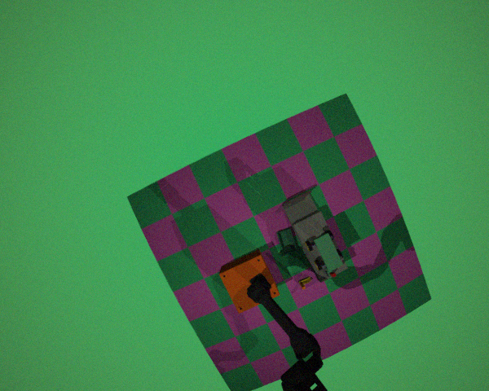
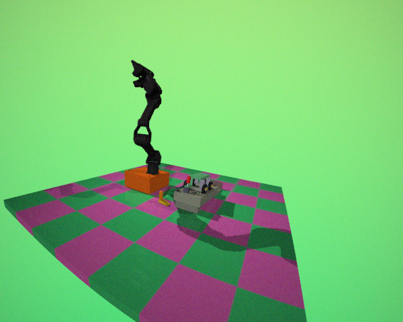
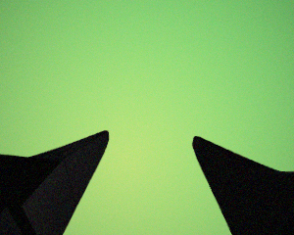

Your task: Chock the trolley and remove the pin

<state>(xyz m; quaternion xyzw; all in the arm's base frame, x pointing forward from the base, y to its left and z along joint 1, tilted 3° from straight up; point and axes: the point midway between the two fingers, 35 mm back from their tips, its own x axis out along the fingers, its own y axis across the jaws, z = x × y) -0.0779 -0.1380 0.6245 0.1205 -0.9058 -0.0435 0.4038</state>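
Observation:
The green-topped trolley (image 1: 329,252) (image 2: 202,178) stands on the grey ramp (image 1: 301,207) (image 2: 186,202). The red-headed stop pin (image 1: 333,274) (image 2: 188,180) stands upright at its uphill end. The yellow chock (image 1: 306,281) (image 2: 164,202) with its orange handle lies on the checkered table beside the ramp's high end, apart from the wheels. The dark green tray (image 1: 279,241) is beside the ramp, on the arm base's side; in the exterior view it is mostly hidden. My gripper (image 3: 151,137) is open and empty, high above the table in the exterior view; the top view does not show it.
The orange base block (image 1: 245,273) (image 2: 137,182) carries the black arm (image 1: 283,315) (image 2: 148,112), which reaches up high. The ramp stands between the tray and the far side of the checkered table (image 1: 312,126) (image 2: 208,294). Shadows fall across the table.

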